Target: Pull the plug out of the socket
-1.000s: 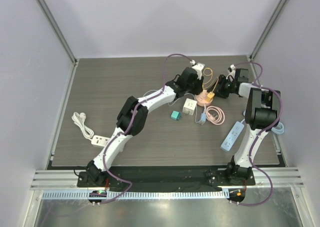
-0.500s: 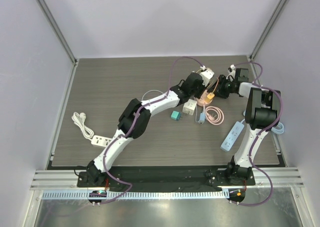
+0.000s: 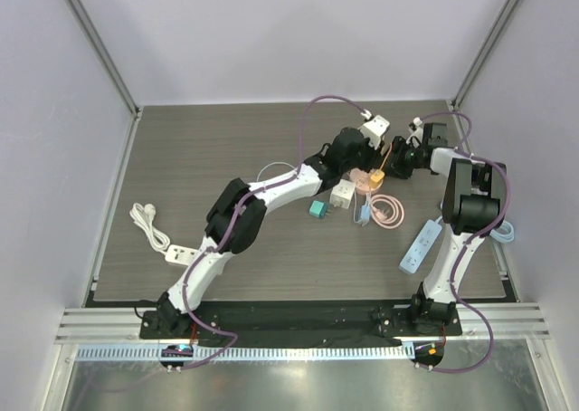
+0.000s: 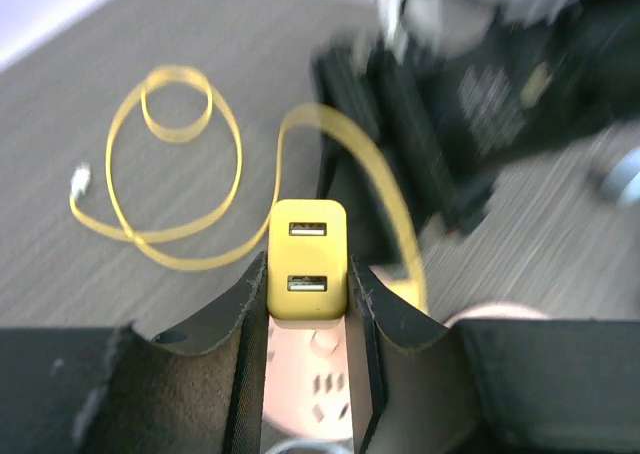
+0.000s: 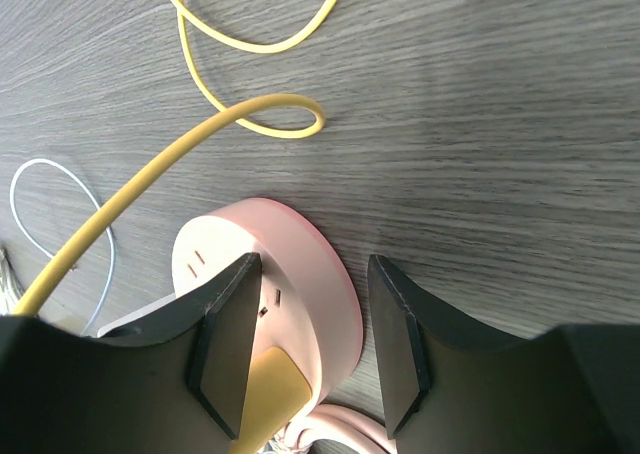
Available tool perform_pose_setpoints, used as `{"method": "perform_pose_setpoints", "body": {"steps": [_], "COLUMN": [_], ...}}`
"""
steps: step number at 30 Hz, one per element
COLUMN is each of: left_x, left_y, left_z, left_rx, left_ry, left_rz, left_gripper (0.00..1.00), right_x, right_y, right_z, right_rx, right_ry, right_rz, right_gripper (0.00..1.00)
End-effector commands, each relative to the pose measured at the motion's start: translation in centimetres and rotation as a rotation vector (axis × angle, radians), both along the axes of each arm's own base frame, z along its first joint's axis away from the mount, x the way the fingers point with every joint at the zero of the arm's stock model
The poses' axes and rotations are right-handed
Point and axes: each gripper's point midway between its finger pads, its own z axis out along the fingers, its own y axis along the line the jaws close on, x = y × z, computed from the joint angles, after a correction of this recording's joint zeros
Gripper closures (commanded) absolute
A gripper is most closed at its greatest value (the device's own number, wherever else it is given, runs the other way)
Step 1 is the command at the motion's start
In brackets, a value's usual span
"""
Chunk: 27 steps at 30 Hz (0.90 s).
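A yellow USB plug [image 4: 307, 262] sits at the round pink socket [image 3: 365, 178] on the table's right half. My left gripper [image 4: 306, 299] is shut on a second yellow plug above the socket, one finger on each side, with the socket's face [image 4: 318, 379] showing below it. I cannot tell if the first plug's pins have left the socket. My right gripper [image 5: 308, 349] is open astride the socket's rim [image 5: 325, 304]: one finger lies over the face, the other stands just off the rim. The first plug's edge [image 5: 268, 394] shows there too. In the top view both grippers meet at the plugs [image 3: 381, 167].
A loose yellow cable [image 4: 190, 174] lies behind the socket. A white cube adapter [image 3: 342, 192], a green block [image 3: 317, 208] and a coiled pink cord [image 3: 389, 208] lie in front. A blue-white power strip [image 3: 421, 245] lies right, a white strip [image 3: 179, 253] left.
My left arm mainly rose by the socket, and its gripper now holds the second yellow plug. The right arm has stayed in place.
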Motion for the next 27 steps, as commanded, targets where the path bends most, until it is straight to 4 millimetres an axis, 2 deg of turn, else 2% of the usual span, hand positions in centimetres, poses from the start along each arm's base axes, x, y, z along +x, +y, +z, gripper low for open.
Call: {"method": "perform_pose_setpoints", "body": {"steps": [1, 6, 9, 10, 11, 13, 14, 16, 17, 18, 19, 21, 23, 24, 27], "left_x": [1.5, 2.3, 2.8, 3.0, 2.5, 1.9, 0.6, -0.6, -2.3, -4.0, -5.1, -8.3, -10.4, -11.9, -14.1], "left_y": [-0.2, 2.0, 5.0, 6.5, 7.5, 8.9, 9.5, 10.6, 10.2, 11.0, 11.1, 12.5, 13.4, 14.3, 15.4], "left_z": [10.5, 11.3, 11.5, 9.6, 11.5, 11.2, 11.3, 10.8, 10.6, 9.5, 9.4, 7.4, 6.0, 4.5, 2.3], "left_rx": [-0.241, -0.217, -0.183, -0.153, -0.214, -0.257, -0.303, -0.33, -0.331, -0.306, -0.296, -0.258, -0.241, -0.229, -0.214], "left_ry": [-0.015, -0.028, 0.001, 0.041, 0.072, 0.158, 0.234, 0.319, 0.375, 0.431, 0.45, 0.544, 0.608, 0.66, 0.749], "left_rz": [0.095, 0.191, 0.286, 0.31, 0.318, 0.262, 0.238, 0.186, 0.099, 0.079, 0.049, 0.021, 0.005, 0.019, 0.024], "left_gripper": [1.0, 1.0, 1.0, 1.0, 1.0, 1.0, 1.0, 1.0, 1.0, 1.0, 1.0, 1.0, 0.99, 0.98, 0.95], "right_x": [-2.2, -2.2, -2.2, -2.1, -2.1, -2.1, -2.1, -2.1, -2.1, -2.1, -2.1, -2.1, -2.2, -2.2, -2.3], "right_y": [-0.7, -0.7, -0.7, -0.7, -0.7, -0.7, -0.6, -0.7, -0.6, -0.6, -0.7, -0.7, -0.7, -0.7, -0.7], "right_z": [-4.2, -4.3, -4.4, -4.4, -4.4, -4.4, -4.4, -4.7, -4.6, -4.7, -4.7, -4.8, -5.0, -5.0, -5.3], "right_rx": [-0.085, -0.087, -0.085, -0.086, -0.083, -0.082, -0.08, -0.081, -0.078, -0.079, -0.082, -0.08, -0.082, -0.081, -0.082], "right_ry": [0.13, 0.135, 0.139, 0.137, 0.137, 0.136, 0.138, 0.143, 0.144, 0.143, 0.143, 0.146, 0.153, 0.153, 0.161], "right_rz": [-0.005, -0.007, -0.006, -0.008, -0.007, -0.005, -0.006, -0.006, -0.007, -0.005, -0.007, -0.009, -0.01, -0.012, -0.014], "right_gripper": [0.48, 0.48, 0.48, 0.48, 0.48, 0.48, 0.48, 0.48, 0.48, 0.48, 0.48, 0.47, 0.47, 0.47, 0.47]}}
